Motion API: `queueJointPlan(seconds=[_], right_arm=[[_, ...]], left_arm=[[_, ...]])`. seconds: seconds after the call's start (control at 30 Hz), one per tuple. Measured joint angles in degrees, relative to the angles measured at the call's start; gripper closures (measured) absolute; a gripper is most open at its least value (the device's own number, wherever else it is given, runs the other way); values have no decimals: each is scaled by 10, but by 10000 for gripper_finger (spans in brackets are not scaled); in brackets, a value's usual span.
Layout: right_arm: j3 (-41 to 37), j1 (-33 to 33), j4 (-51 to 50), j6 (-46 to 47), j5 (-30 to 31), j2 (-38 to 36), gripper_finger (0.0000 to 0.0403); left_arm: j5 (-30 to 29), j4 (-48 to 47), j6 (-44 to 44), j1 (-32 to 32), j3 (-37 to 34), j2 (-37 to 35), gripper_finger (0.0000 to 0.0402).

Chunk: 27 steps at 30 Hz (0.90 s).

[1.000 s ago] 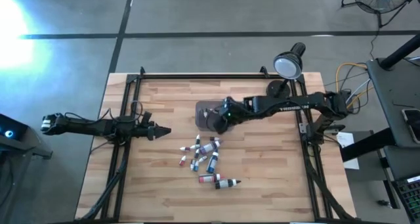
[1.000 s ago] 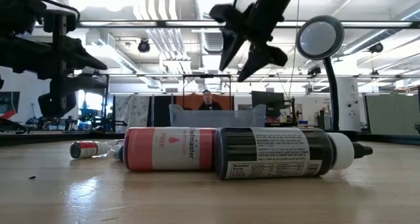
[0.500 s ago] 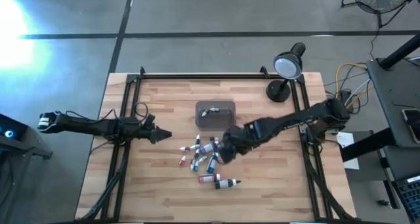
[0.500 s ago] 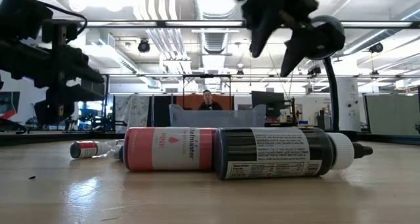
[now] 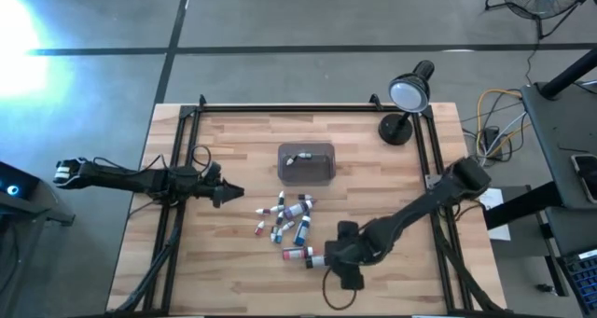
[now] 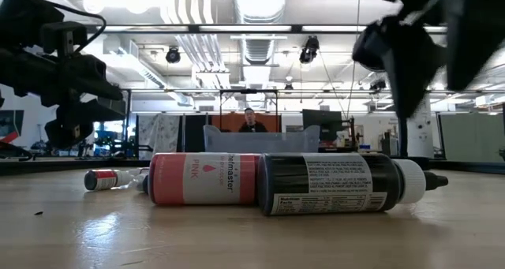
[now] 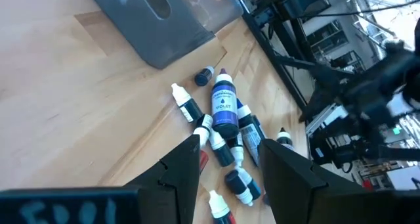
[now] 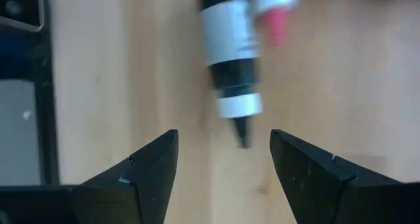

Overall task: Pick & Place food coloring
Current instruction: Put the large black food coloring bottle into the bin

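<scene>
Low view, table level: two food colouring bottles lie on their sides, touching end to side. The pink bottle (image 6: 203, 178) carries the word "PINK" and lettering ending in "master"; the dark bottle (image 6: 339, 183) has a white panel of fine print, too small to read, a whitish collar and a black tip. A further small bottle (image 6: 106, 178) lies behind them.

Left wrist view: one blue bottle (image 7: 224, 108) in the cluster is labelled "VIOLET". No other writing can be read.

High view: the main cluster of bottles (image 5: 287, 218) lies on the wooden table (image 5: 224, 271) just beside the clear grey tray (image 5: 306, 163), on its near side. Two small bottles lie inside the tray. The pink and dark pair rests apart from the cluster, nearer the front edge.

Right gripper (image 8: 223, 155): fingers spread apart, holding nothing, positioned over the black tip of the dark bottle with the tip between the fingers and not touched.

Left gripper (image 7: 226, 159): fingers parted, empty, pointed at the cluster from the left side of the table, clear of all bottles.
</scene>
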Motion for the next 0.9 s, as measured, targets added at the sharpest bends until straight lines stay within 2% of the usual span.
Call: queueJointPlan(seconds=[0.23,0.7,0.9], right_arm=[[0,2,30,39,38,41,170],[-5,1,42,40,51,72,170],[-12,4,44,34,49,71,196]], left_arm=[[0,-1,-16,0,0,0,271],[0,-5,-19,0,0,1,271],[0,-5,-21,0,0,1,271]])
